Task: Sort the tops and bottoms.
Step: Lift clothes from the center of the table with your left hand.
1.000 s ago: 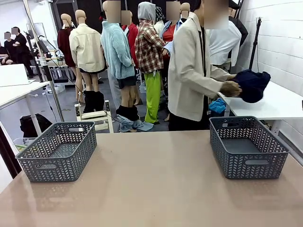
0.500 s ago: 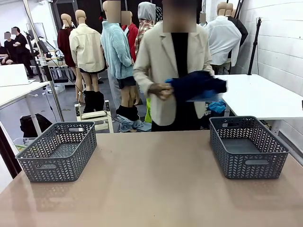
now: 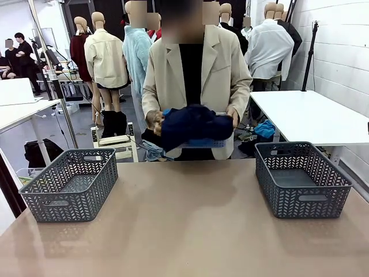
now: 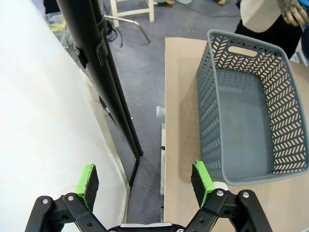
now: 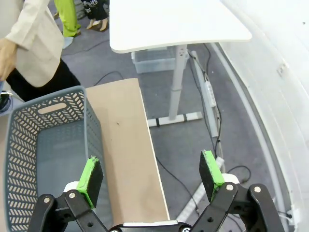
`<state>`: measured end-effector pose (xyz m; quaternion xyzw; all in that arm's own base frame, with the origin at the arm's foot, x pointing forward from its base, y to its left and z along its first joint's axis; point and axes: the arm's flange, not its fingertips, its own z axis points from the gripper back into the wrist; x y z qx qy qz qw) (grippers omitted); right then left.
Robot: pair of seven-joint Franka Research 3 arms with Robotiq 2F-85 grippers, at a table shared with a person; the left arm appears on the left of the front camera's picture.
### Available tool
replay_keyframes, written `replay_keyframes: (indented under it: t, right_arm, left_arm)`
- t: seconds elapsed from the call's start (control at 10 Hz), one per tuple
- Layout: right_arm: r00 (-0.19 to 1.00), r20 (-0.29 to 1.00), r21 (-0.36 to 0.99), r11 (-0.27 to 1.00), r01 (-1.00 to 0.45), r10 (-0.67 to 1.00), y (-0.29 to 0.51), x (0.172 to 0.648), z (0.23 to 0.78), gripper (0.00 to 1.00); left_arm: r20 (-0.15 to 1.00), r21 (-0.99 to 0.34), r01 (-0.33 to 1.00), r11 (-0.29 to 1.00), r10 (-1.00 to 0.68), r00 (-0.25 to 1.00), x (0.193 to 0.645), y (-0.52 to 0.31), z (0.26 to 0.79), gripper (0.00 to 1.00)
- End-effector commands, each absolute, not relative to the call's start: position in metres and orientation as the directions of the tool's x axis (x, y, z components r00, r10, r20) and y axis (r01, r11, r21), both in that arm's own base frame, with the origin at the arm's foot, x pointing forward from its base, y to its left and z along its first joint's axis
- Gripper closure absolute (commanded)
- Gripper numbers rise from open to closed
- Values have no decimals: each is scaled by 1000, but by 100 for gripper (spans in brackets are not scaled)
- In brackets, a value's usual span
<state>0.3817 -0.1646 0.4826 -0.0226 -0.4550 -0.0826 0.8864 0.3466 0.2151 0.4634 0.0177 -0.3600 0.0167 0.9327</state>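
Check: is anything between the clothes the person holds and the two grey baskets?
Nothing visible. The dark navy and blue fabric bundle is in the person's hands; the left grey lattice basket and right basket stand empty.

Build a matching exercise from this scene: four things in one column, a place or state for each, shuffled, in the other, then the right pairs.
Things:
1. bundle of clothes
2. grey baskets
3. white side table
4. left gripper

Places or states:
a. stands along the white brick wall
b. held in the person's hands, beyond the tan table's far edge
c. open, nothing between its pads
d. one at each side of the tan table

Pairs: 1-b, 2-d, 3-a, 4-c.
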Motion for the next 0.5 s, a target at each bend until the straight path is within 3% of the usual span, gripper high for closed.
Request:
replay_keyframes:
  t: [0.0,0.4]
  right_arm:
    - [577,805,44,985,169,-135,-164,380,483,0]
    - [577,805,44,985,169,-135,-164,380,483,0]
  left_arm:
    - [671,8,-56,998,36,741,346,215,463,0]
    - [671,8,-56,998,36,741,346,215,463,0]
